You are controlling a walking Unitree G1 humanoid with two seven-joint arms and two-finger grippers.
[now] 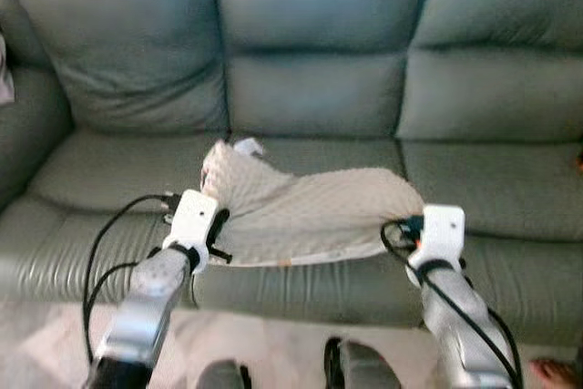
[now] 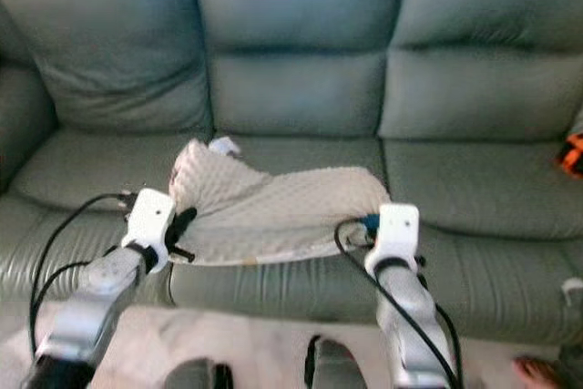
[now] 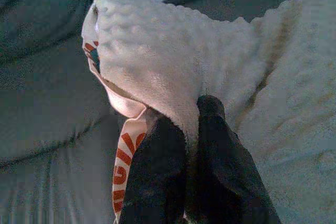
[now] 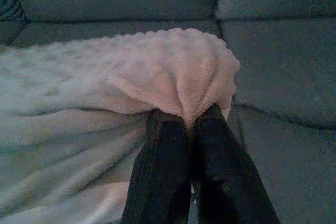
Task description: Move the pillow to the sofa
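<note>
Sofa (image 1: 319,88): grey-green, three seats.
Pillow (image 1: 310,211): cream, nubbly, limp, lying on the middle seat cushion.
Left gripper (image 3: 191,116): fingers pinched on the pillow's left edge.
Right gripper (image 4: 190,121): fingers pinched on the pillow's right corner.

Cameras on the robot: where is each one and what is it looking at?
Left eye view: head, looking down at sofa, pillow, both arms.
Right eye view: same, shifted sideways.
Left wrist view: left gripper pinching pillow.
Right wrist view: right gripper pinching pillow's other end.
All share the pillow.
</note>
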